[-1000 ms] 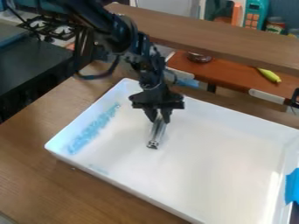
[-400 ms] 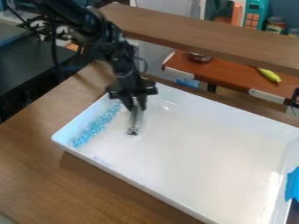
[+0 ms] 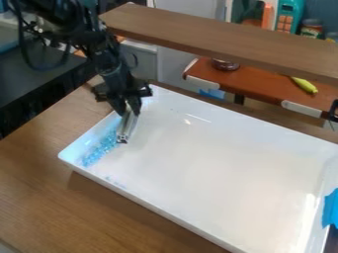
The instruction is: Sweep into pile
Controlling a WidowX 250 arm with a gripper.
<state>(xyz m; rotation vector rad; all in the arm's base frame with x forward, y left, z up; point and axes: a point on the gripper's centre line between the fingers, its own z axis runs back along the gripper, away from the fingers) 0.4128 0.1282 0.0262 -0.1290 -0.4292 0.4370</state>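
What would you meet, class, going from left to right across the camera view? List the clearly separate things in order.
Main patch of blue granules, metal tool in the gripper, dark round dish, yellow banana, blue tape.

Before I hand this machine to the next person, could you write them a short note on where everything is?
Gripper: shut on a slim metallic tool, over the tray's left side.
Blue bits: mostly a band along the tray's left wall, beside the tool; a few specks near the lower-left edge.
Done: tool in hand, at the band.
Left: sweep the band and specks into one pile.
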